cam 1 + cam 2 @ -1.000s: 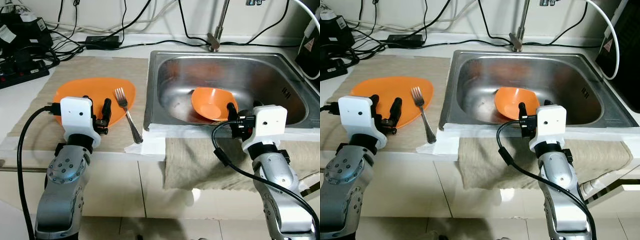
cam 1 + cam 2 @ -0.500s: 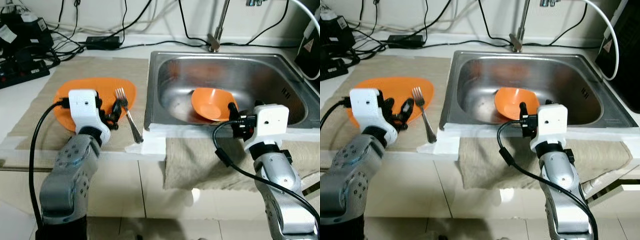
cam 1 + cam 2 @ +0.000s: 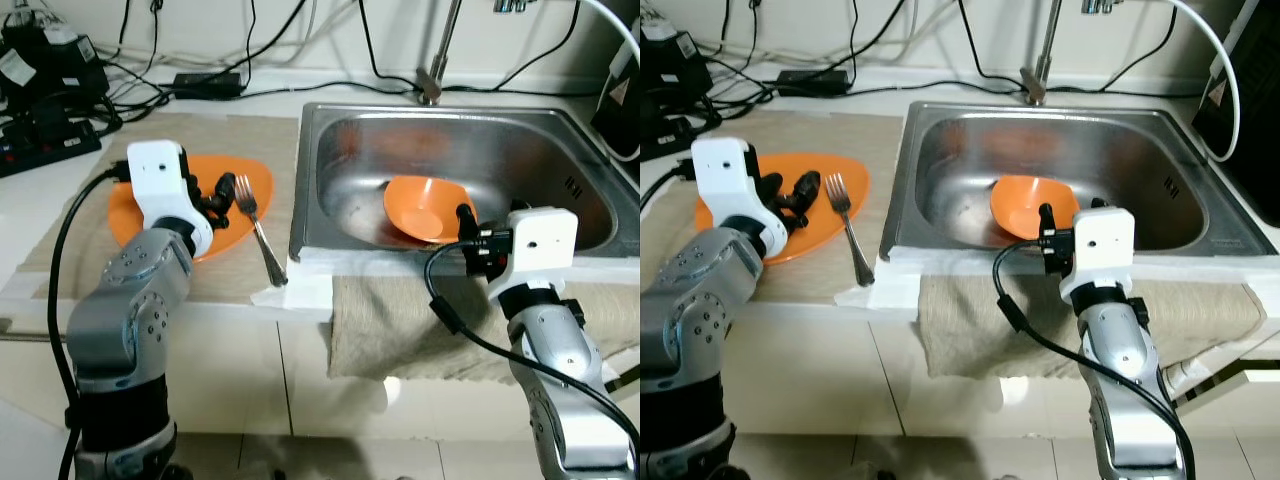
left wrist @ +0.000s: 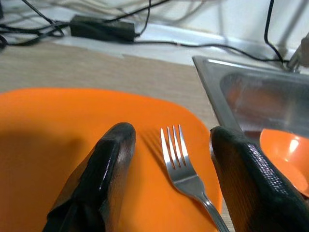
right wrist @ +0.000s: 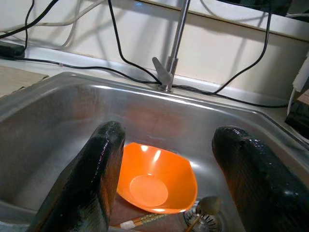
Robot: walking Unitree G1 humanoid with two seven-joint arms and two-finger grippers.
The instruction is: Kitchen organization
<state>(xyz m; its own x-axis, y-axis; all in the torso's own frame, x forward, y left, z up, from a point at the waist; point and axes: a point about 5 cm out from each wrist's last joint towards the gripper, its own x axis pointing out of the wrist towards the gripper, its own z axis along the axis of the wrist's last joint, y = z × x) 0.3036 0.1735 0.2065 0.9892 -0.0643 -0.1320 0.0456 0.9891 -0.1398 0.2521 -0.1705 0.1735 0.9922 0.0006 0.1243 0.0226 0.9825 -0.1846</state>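
Open left claw (image 4: 169, 159) straddles the fork (image 4: 182, 162); plate (image 4: 48, 125) beneath doesn't block descent

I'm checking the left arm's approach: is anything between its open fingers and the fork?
Nothing visible. The left gripper is open, its fingers either side of the fork, whose tines rest on the orange plate, handle trailing onto the mat.

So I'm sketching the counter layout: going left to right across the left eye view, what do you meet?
Power strip → orange plate → fork → sink → orange bowl → right gripper.
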